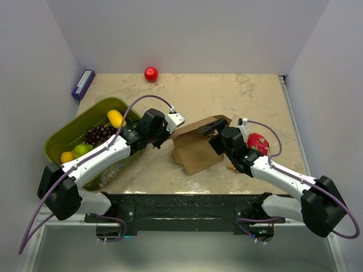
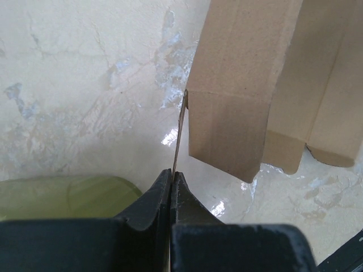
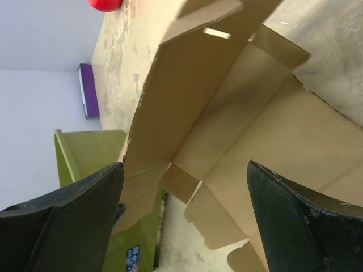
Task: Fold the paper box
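The paper box point(image 1: 195, 152) is a partly folded brown cardboard sheet, standing tilted in the middle of the table between both arms. My left gripper point(image 1: 169, 140) is at its left edge. In the left wrist view that gripper point(image 2: 173, 171) is shut on a thin cardboard flap seen edge-on, with the box's panels point(image 2: 241, 85) ahead and to the right. My right gripper point(image 1: 211, 132) is at the box's upper right part. In the right wrist view it point(image 3: 184, 170) stands wide open, with the creased panels point(image 3: 238, 130) ahead of its fingers point(image 3: 85, 221), and holds nothing.
An olive-green basket point(image 1: 59, 139) with fruit stands at the left, under my left arm. A red ball point(image 1: 151, 73) and a purple block point(image 1: 83, 83) lie at the back. A red fruit point(image 1: 258, 143) sits beside my right arm.
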Tool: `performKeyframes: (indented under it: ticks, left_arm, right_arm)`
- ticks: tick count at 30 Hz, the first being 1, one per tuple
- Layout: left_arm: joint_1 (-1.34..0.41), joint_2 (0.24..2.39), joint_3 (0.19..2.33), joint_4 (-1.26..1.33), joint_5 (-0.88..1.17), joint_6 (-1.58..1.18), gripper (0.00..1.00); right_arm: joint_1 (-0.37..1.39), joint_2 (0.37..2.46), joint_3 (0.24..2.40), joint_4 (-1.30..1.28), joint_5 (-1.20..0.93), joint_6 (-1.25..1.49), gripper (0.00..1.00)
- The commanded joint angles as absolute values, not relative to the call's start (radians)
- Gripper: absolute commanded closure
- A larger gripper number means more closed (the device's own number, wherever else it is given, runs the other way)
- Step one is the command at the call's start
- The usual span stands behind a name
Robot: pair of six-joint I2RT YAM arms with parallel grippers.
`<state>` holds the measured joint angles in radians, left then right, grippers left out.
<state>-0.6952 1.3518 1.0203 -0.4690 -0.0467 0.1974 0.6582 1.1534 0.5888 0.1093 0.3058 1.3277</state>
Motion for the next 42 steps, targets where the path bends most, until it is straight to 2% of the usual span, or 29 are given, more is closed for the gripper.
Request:
performKeyframes:
  ticks: [1, 6, 13, 22, 29, 32, 34, 35, 36, 37, 40, 42]
  left_arm:
    - [-0.69, 1.289, 1.0, -0.472, 0.026, 0.229, 1.0]
    - [-0.69, 1.31, 0.989, -0.483, 0.13, 0.247, 1.0]
    - [-0.69, 1.362, 0.999, -0.489, 0.149, 0.261, 1.0]
    - [-0.69, 1.35, 0.992, -0.485, 0.156, 0.264, 1.0]
    - [-0.69, 1.332, 0.986, -0.486, 0.181, 0.268, 1.0]
    - [-0.69, 1.328, 0.988, -0.486, 0.18, 0.273, 1.0]
    - [-0.69, 1.333, 0.991, -0.488, 0.17, 0.276, 1.0]
    - [-0.69, 1.336, 0.997, -0.488, 0.157, 0.279, 1.0]
    - [-0.69, 1.342, 1.003, -0.492, 0.149, 0.281, 1.0]
    - [-0.69, 1.36, 1.011, -0.495, 0.141, 0.284, 1.0]
    - [-0.69, 1.403, 1.048, -0.511, 0.109, 0.296, 1.0]
    - [-0.689, 1.428, 1.077, -0.52, 0.071, 0.304, 1.0]
  right_arm:
    - [0.66, 1.167, 0.643, 0.181, 0.301, 1.334, 0.07]
    - [0.658, 1.175, 0.637, 0.204, 0.319, 1.342, 0.09]
    - [0.655, 1.123, 0.617, 0.192, 0.388, 1.328, 0.09]
    - [0.591, 1.153, 0.62, 0.216, 0.365, 1.299, 0.1]
    - [0.503, 1.29, 0.678, 0.311, 0.246, 1.195, 0.2]
    - [0.492, 1.35, 0.753, 0.276, 0.219, 1.117, 0.28]
    - [0.491, 1.382, 0.796, 0.241, 0.206, 1.082, 0.4]
    - [0.489, 1.388, 0.805, 0.233, 0.204, 1.075, 0.47]
    - [0.489, 1.391, 0.813, 0.224, 0.198, 1.068, 0.62]
    - [0.489, 1.397, 0.815, 0.218, 0.195, 1.066, 0.7]
    - [0.489, 1.405, 0.834, 0.166, 0.199, 1.065, 0.83]
    - [0.492, 1.411, 0.859, 0.106, 0.181, 1.057, 0.87]
